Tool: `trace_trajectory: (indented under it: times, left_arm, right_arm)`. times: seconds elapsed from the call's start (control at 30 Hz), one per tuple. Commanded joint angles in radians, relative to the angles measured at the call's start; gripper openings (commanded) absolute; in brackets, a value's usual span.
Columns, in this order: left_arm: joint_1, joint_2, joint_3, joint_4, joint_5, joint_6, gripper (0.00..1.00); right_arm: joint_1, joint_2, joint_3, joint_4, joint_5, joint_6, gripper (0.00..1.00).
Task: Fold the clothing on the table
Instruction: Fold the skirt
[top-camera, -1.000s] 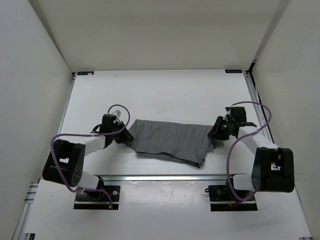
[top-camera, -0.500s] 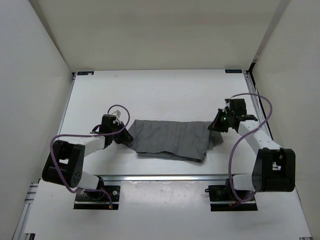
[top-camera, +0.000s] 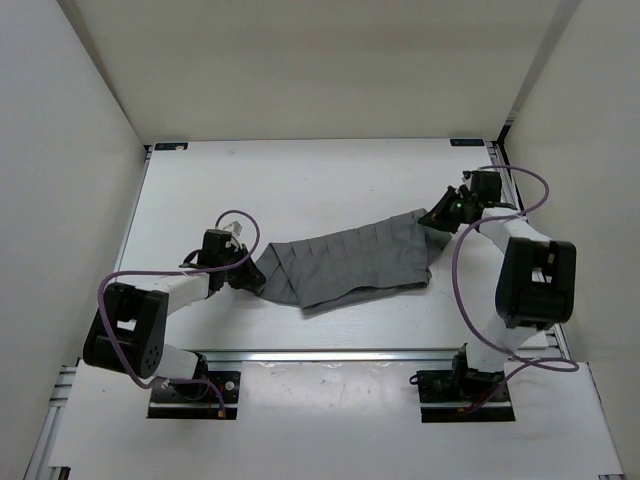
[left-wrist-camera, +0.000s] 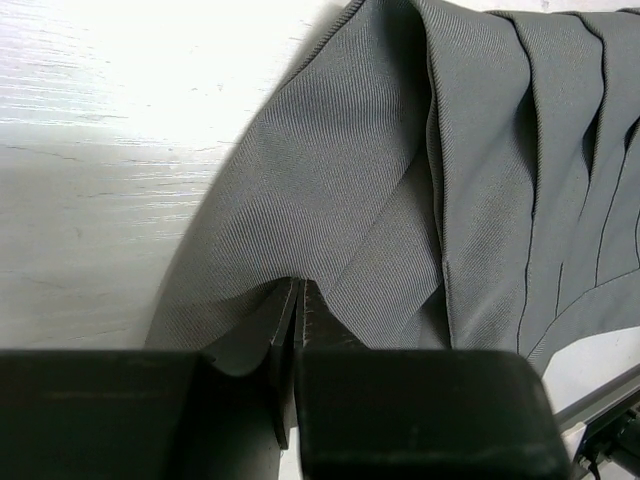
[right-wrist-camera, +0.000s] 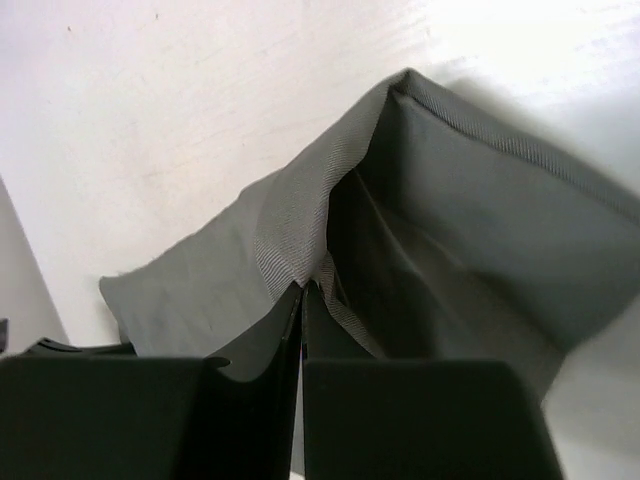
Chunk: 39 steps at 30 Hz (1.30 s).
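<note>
Clothing (top-camera: 350, 262): dark grey pleated garment, stretched slantwise across the centre of the top view, right end higher in the frame than the left.
Table (top-camera: 300, 180): white surface beneath the garment.
Left gripper (top-camera: 249, 278): centre left of the top view, fingers pinched together on a fold at the garment's left edge.
Right gripper (top-camera: 441, 214): right of centre and higher up, fingers clamped tight on the hem at the garment's right corner.

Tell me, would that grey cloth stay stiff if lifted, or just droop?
Probably floppy: the clothing creases and sags between the left fingers and right fingers pinching its ends. Likely light, since a thin pinch holds its corner up. Pushed, it would probably bunch on the table rather than slide whole.
</note>
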Motion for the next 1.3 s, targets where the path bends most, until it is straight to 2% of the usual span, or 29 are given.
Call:
trace_trajectory:
  times: [0.0,0.27,0.37,0.53,0.57,0.6,0.63,0.73,0.77,0.83,0.93,1.07,1.17,1.27]
  left_arm:
    - [0.016,-0.017,-0.022,-0.062,-0.03,0.02,0.13]
    - [0.042,-0.017,-0.019,-0.074,-0.021,0.026,0.13]
    - [0.042,-0.013,-0.016,-0.073,-0.025,0.02,0.13]
    - [0.042,-0.007,-0.01,-0.082,-0.021,0.029,0.13]
    - [0.038,-0.002,-0.009,-0.084,-0.008,0.018,0.13]
    - [0.041,-0.006,-0.013,-0.08,-0.016,0.02,0.13]
    - [0.035,-0.007,-0.012,-0.09,-0.013,0.018,0.13]
    - [0.048,-0.022,-0.013,-0.09,-0.007,0.017,0.13]
    - [0.056,-0.026,-0.004,-0.093,0.004,0.017,0.14]
    - [0.078,-0.039,0.016,-0.1,0.031,0.008,0.14]
    - [0.104,-0.06,0.068,-0.097,0.114,-0.021,0.14]
    - [0.081,-0.071,0.166,-0.091,0.28,-0.092,0.14]
    - [0.064,-0.068,0.232,-0.041,0.373,-0.17,0.14]
    - [0.024,-0.016,0.218,0.123,0.423,-0.273,0.14]
  right_arm:
    - [0.011,0.062,0.118,0.155,-0.104,0.077,0.0]
    - [0.045,0.22,0.349,0.239,-0.244,0.209,0.0]
    - [0.06,0.295,0.469,0.206,-0.242,0.22,0.0]
    - [0.086,0.511,0.638,0.294,-0.261,0.305,0.0]
    - [0.086,0.542,0.693,0.319,-0.278,0.339,0.05]
    - [0.095,0.6,0.748,0.299,-0.284,0.353,0.17]
    - [0.092,0.654,0.831,0.27,-0.279,0.335,0.33]
    - [0.095,0.708,1.006,-0.024,-0.198,0.206,0.39]
    - [0.112,0.693,1.025,-0.063,-0.165,0.171,0.39]
    - [0.132,0.642,1.057,-0.19,0.004,0.036,0.41]
    - [0.172,0.577,1.037,-0.274,0.165,-0.104,0.39]
    - [0.16,0.585,0.994,-0.327,0.147,-0.112,0.24]
    - [0.17,0.616,0.971,-0.388,0.143,-0.132,0.19]
    - [0.195,0.62,0.904,-0.394,0.172,-0.158,0.19]
